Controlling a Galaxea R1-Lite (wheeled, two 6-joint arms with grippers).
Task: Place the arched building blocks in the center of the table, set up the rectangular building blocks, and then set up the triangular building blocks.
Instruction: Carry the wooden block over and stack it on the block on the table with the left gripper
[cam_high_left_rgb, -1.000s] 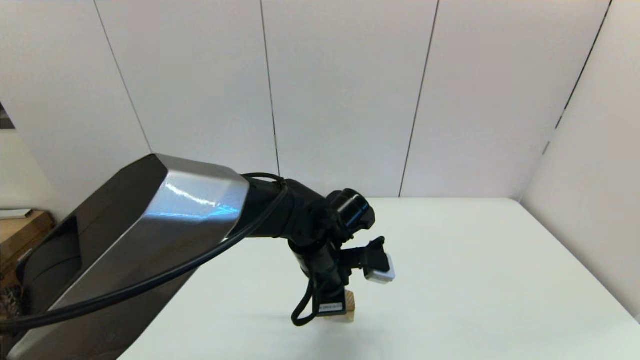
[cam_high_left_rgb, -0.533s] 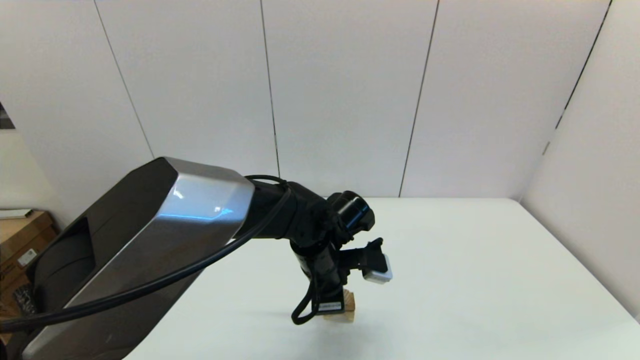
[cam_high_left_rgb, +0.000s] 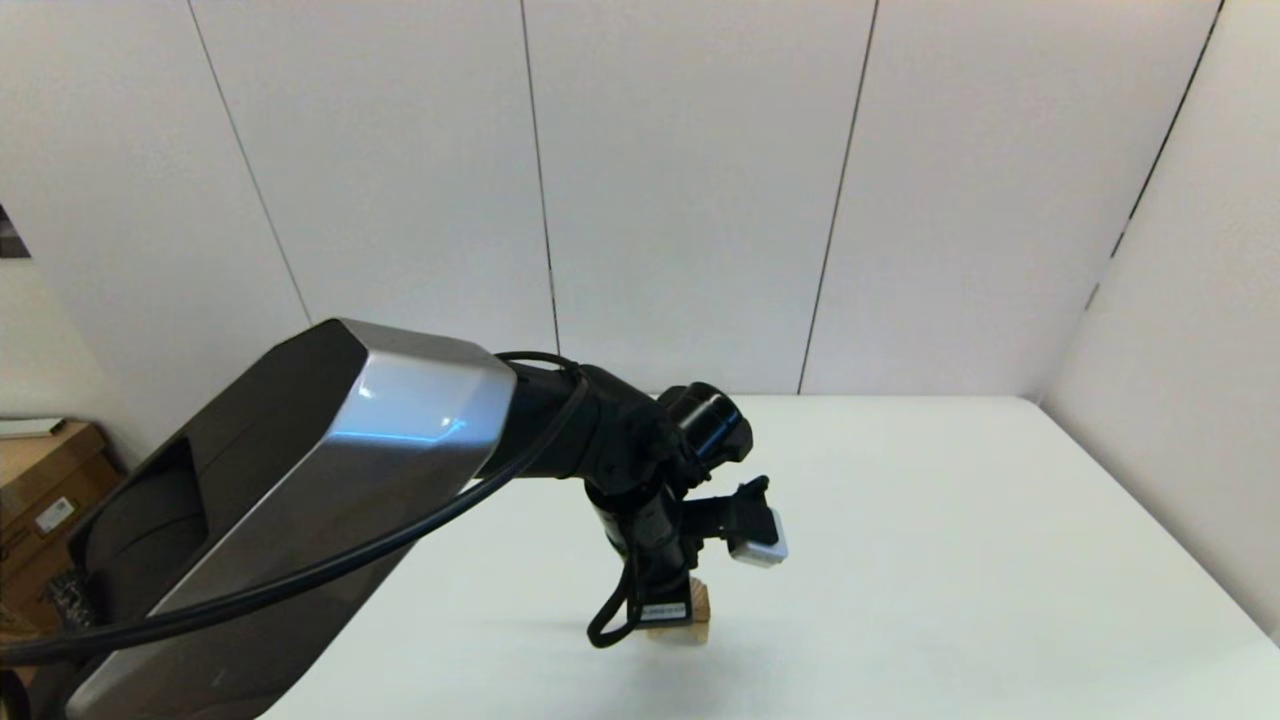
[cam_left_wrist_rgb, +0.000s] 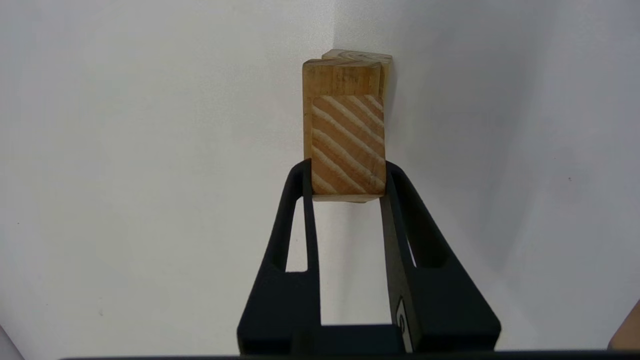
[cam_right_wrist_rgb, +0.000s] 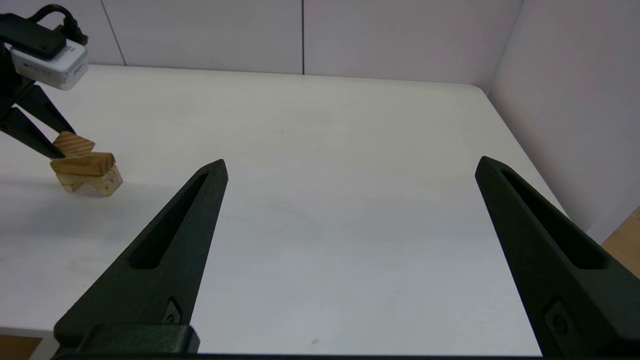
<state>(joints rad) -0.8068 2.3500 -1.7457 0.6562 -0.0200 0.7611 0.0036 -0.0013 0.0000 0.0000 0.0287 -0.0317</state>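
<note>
Nearest in the head view, the left arm's grey-and-black housing fills the lower left of the frame, a black cable looping along it toward the wrist, which bends steeply down over the white table (cam_high_left_rgb: 950, 560). The left gripper (cam_high_left_rgb: 668, 625) hangs above the tabletop low in the middle of the frame, but here its body hides nearly everything under it, leaving only a sliver of light wood. The left wrist view fills that gap: the two black fingers (cam_left_wrist_rgb: 300, 200) are clamped on the sides of the triangular building block (cam_left_wrist_rgb: 348, 145), its striped end grain facing the camera, and beneath it shows the edge of the rectangular building block (cam_left_wrist_rgb: 340, 77) with a corner of the arched building block (cam_left_wrist_rgb: 357, 55) peeking past that. The right wrist view alone gives the stack from the side, at the left middle of the frame: the arched block (cam_right_wrist_rgb: 92, 184) lies on the table, the rectangular block (cam_right_wrist_rgb: 82, 164) across it, the triangular block (cam_right_wrist_rgb: 74, 144) on top, tilted and touching it. A small label on the left gripper and a mark on one finger are too small to read. The right gripper (cam_right_wrist_rgb: 350, 167) hovers near the table's near edge, well apart from the blocks, its fingers spread wide.
</note>
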